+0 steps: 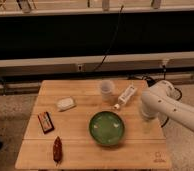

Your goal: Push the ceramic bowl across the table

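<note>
The ceramic bowl point(106, 128) is round, glossy green with a paler centre, and sits on the light-wood table point(80, 150) right of centre near the front. My white arm comes in from the right. My gripper point(147, 124) hangs down over the table's right edge, a short way to the right of the bowl and apart from it.
A translucent white cup point(106, 88) and a white tube point(126, 95) lie behind the bowl. A white block point(65, 103), a dark packet point(46, 121) and a reddish-brown item point(57, 149) lie on the left half. A small logo point(159, 159) marks the front right corner.
</note>
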Controlling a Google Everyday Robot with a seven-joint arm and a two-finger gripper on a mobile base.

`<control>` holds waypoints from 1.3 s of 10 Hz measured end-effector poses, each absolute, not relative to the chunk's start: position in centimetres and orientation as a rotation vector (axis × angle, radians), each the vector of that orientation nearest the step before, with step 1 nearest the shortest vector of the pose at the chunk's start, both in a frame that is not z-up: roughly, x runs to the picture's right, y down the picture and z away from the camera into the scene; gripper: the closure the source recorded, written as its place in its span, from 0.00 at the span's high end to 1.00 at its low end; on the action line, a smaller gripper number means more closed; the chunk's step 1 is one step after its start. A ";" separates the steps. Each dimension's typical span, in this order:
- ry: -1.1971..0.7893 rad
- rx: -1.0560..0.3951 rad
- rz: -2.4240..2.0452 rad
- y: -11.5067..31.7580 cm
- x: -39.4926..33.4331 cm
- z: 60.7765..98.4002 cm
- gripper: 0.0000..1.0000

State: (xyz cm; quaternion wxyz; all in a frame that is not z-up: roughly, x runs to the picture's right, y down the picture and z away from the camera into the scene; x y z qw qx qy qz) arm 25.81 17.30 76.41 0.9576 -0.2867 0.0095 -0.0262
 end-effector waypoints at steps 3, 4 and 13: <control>0.017 -0.583 -0.063 17.7 25.9 77.0 0.80; 0.014 -0.583 -0.068 17.7 25.7 77.2 0.80; 0.007 -0.581 -0.096 18.3 25.3 78.6 0.66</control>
